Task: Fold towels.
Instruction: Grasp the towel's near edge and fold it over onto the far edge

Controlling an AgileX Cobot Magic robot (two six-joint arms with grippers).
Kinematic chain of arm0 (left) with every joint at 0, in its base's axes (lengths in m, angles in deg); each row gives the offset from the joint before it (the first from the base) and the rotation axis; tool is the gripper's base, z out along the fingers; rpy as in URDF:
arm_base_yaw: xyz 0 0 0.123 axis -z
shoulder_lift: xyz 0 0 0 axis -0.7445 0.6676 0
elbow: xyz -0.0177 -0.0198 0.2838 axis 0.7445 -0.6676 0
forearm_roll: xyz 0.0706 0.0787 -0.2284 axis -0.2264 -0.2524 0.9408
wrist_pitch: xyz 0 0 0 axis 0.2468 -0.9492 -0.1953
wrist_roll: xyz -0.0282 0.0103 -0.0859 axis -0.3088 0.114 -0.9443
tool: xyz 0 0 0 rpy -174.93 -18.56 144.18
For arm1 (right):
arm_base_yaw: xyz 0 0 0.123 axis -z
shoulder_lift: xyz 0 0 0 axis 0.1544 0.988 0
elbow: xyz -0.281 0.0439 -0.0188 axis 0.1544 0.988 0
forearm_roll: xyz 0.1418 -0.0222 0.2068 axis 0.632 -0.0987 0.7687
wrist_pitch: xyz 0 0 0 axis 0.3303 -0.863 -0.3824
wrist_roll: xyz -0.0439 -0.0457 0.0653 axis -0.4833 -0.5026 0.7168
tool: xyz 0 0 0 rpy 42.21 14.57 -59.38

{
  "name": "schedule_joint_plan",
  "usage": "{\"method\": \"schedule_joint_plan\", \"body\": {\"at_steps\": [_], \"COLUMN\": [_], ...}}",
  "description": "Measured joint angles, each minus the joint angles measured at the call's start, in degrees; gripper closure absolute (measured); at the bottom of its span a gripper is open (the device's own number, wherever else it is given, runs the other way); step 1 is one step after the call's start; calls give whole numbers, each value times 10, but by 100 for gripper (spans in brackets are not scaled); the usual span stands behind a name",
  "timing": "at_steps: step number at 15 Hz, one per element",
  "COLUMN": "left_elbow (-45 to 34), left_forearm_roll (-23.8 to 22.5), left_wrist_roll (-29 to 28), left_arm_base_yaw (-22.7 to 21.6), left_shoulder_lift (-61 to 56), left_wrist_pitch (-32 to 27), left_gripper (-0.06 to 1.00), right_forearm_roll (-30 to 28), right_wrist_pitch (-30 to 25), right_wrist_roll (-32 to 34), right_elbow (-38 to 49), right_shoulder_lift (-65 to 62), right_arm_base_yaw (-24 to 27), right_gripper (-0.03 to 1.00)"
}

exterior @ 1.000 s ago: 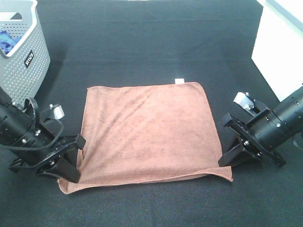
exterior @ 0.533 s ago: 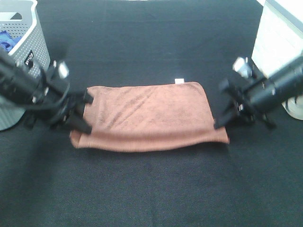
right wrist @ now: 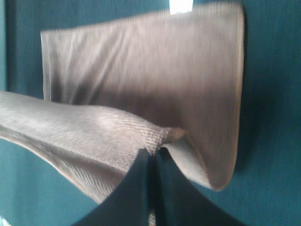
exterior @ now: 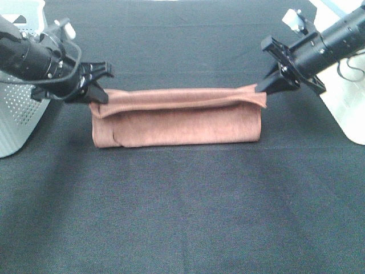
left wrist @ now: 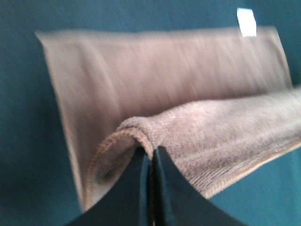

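The reddish-brown towel lies across the middle of the black table, its near edge lifted and carried over toward the far edge so it hangs in a fold. My left gripper is shut on the towel's left corner. My right gripper is shut on the right corner. Both corners are held above the table. The white tag shows at the flat far edge, also in the right wrist view.
A grey perforated basket stands at the left, close behind the left arm. A white box stands at the right edge beside the right arm. The black table cloth spreads in front.
Both grippers have lifted the towel's near corners and carried them toward the far edge. The flat square has become a narrow folded band.
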Motion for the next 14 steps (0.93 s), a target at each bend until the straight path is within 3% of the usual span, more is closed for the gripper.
{"method": "schedule_joint_plan", "body": {"at_steps": [2, 6, 11, 13, 14], "left_elbow": [0, 51, 97, 112, 113], "left_forearm_roll": [0, 0, 0, -1, -1], "left_wrist_roll": [2, 17, 17, 17, 17], "left_arm_base_yaw": [0, 0, 0, 0, 0], "left_shoulder_lift": [2, 65, 121, 138, 138], "left_wrist_pitch": [37, 46, 46, 42, 41], "left_gripper": [94, 94, 94, 82, 70], "right_forearm_roll": [0, -31, -72, -73, -73], "right_wrist_pitch": [-5, -2, 62, 82, 83], "right_wrist_roll": [11, 18, 52, 58, 58], "right_elbow": [-46, -129, -144, -144, -144], "right_shoulder_lift": [33, 95, 123, 123, 123], "right_arm_base_yaw": [0, -18, -33, -33, -33], "right_gripper": [97, 97, 97, 88, 75]}}
